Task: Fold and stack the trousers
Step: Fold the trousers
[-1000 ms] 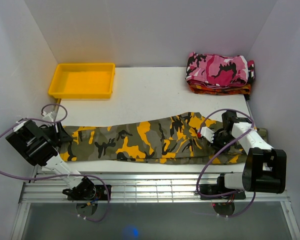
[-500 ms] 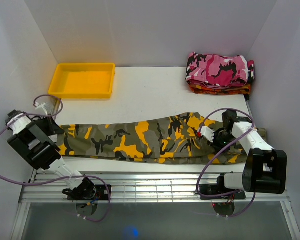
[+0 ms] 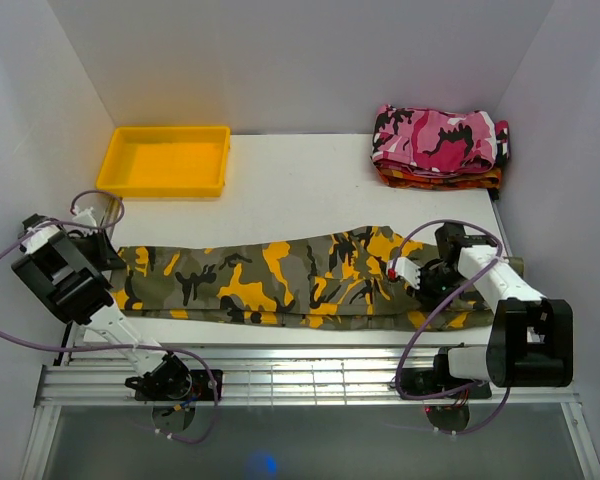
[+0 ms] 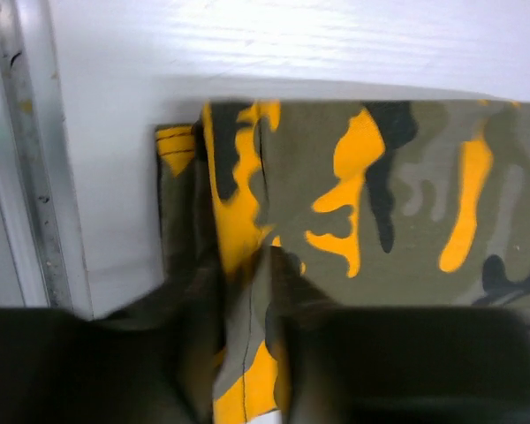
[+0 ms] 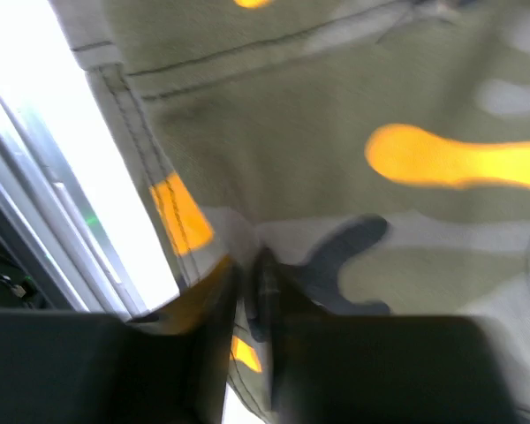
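Left wrist view: left pincer [image 4: 246,305] clamped on trousers [image 4: 371,203] at the leg end, right pincer [image 5: 247,291] clamped on the other end. Shallow pinches; could slip under pull and skew the fold.

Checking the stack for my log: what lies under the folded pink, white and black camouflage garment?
A folded orange-red garment shows along its near edge; the pink camouflage garment covers the rest and whatever lies deeper.
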`<state>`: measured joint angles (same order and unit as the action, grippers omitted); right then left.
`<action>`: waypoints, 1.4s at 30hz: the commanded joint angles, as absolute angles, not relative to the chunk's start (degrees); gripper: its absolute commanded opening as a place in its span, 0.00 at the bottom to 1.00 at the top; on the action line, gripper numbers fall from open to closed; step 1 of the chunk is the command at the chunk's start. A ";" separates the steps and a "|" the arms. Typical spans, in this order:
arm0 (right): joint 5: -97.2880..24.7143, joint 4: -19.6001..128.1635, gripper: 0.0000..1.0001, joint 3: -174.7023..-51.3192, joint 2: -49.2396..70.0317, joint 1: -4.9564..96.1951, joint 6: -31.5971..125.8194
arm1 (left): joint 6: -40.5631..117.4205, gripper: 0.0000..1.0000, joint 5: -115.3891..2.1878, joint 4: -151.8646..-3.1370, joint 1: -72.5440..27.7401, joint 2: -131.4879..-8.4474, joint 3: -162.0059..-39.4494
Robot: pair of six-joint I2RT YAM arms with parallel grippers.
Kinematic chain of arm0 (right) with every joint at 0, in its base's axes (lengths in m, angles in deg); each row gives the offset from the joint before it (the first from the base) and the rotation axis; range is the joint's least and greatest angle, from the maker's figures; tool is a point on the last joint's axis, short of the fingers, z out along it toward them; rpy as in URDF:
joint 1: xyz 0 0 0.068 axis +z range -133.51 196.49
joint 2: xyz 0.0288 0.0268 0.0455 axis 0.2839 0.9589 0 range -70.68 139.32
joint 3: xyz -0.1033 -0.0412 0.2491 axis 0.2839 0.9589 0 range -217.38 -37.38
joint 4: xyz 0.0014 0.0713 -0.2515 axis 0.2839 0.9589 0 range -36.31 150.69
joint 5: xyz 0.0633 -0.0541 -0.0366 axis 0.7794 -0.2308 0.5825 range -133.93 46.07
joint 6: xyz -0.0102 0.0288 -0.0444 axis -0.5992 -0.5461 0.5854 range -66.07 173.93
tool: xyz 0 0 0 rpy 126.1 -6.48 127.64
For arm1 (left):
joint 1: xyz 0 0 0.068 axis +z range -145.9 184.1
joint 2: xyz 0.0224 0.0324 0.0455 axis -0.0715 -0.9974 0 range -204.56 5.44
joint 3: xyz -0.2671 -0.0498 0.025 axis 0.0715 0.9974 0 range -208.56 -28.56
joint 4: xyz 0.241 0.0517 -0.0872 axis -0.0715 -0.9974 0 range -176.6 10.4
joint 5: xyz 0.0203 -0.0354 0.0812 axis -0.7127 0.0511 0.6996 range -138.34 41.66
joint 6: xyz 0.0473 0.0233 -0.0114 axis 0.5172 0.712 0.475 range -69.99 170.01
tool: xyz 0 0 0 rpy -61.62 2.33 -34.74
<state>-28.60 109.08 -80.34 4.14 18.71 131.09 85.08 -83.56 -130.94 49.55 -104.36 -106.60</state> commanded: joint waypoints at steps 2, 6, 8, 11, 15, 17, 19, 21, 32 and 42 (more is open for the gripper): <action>-28.82 111.25 0.44 -78.60 6.13 21.85 128.55 | 87.17 0.48 -77.08 -124.78 49.80 -100.50 -104.42; -26.53 111.87 0.55 -84.02 5.61 21.68 126.09 | 91.58 0.57 -79.97 -125.04 49.80 -90.58 -101.77; -25.22 112.48 0.56 -87.11 4.64 21.15 124.51 | 92.89 0.61 -81.20 -126.27 49.63 -87.30 -102.47; -21.97 115.02 0.56 -94.49 4.81 18.43 122.84 | 95.61 0.64 -79.81 -129.08 47.00 -82.64 -103.18; -23.00 118.02 0.53 -98.11 8.40 17.28 120.02 | 97.82 0.64 -77.00 -131.55 37.97 -79.55 -97.49; -25.63 117.93 0.52 -95.75 9.55 15.45 119.84 | 96.77 0.63 -76.73 -131.02 36.27 -80.60 -95.37; -26.87 117.50 0.51 -94.07 9.13 14.22 121.59 | 94.66 0.60 -77.69 -131.37 35.04 -83.75 -94.21; -29.24 116.71 0.51 -91.96 6.94 13.42 123.70 | 97.00 0.58 -85.28 -134.86 34.69 -84.91 -95.43; -39.71 107.65 0.53 -85.62 16.92 13.33 119.59 | 89.49 0.49 -81.93 -129.62 13.15 -93.41 -92.19; -38.13 101.59 0.53 -94.40 33.53 16.49 109.39 | 82.98 0.47 -73.66 -123.99 17.89 -112.41 -107.96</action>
<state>-41.36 114.26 -92.45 26.52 16.20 112.47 83.81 -84.94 -132.99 17.18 -106.76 -101.70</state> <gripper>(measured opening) 0.527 0.465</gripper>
